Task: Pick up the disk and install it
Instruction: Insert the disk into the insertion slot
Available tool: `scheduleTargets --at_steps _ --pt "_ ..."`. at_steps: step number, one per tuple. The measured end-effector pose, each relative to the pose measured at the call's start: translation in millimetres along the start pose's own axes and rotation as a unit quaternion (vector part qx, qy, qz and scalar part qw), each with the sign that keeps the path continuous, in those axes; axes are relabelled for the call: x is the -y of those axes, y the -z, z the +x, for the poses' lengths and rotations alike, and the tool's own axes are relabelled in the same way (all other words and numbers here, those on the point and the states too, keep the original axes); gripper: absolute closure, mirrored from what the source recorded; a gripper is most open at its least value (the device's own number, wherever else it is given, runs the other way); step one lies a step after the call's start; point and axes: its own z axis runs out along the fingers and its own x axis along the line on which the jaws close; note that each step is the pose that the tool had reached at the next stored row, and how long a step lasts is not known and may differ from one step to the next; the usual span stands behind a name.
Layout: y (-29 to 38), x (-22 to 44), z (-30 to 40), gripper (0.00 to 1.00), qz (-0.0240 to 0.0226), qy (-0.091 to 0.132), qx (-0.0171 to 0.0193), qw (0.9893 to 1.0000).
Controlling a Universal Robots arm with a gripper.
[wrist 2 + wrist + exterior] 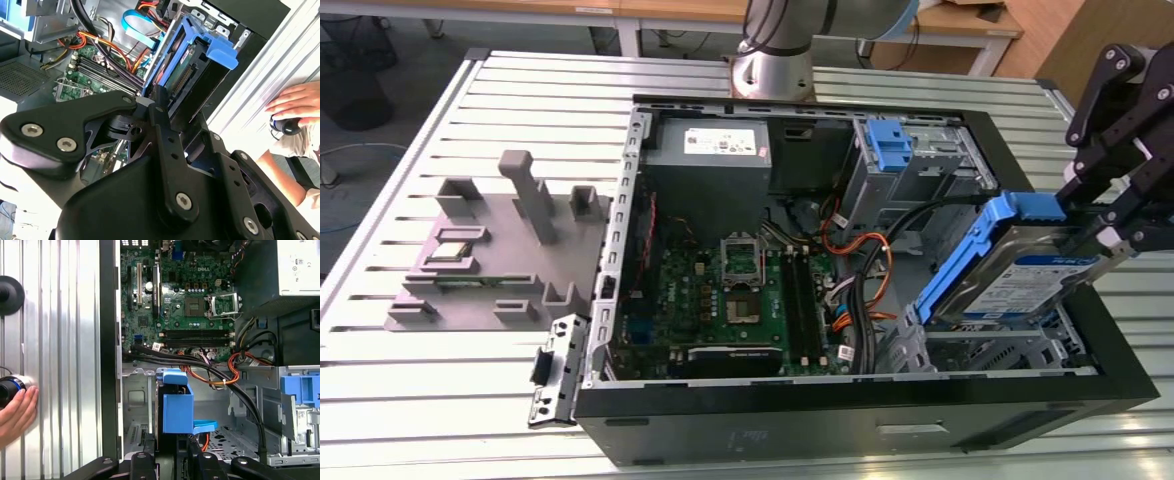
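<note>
Gripping the flat silver hard disk in its blue plastic carrier bracket (1014, 270), the black claw gripper (1110, 228) has its fingers closed on the disk's end, tilted above the drive bay at 4 o'clock of the open black computer case (854, 420). It is probably dense, stiff and shock-sensitive; the rigid bracket edges look the safest hold.

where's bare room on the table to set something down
Bare slats lie in front of the grey fixture and behind it. Inside is crowded: motherboard, cables, and the disk held tilted over the drive bay by the gripper.
</note>
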Motion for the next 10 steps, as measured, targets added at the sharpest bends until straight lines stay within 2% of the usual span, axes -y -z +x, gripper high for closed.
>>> scheduleTargets --at_steps 10 --pt "0.0 0.0 0.0 0.65 -0.0051 0.000 -0.0002 1.0000"
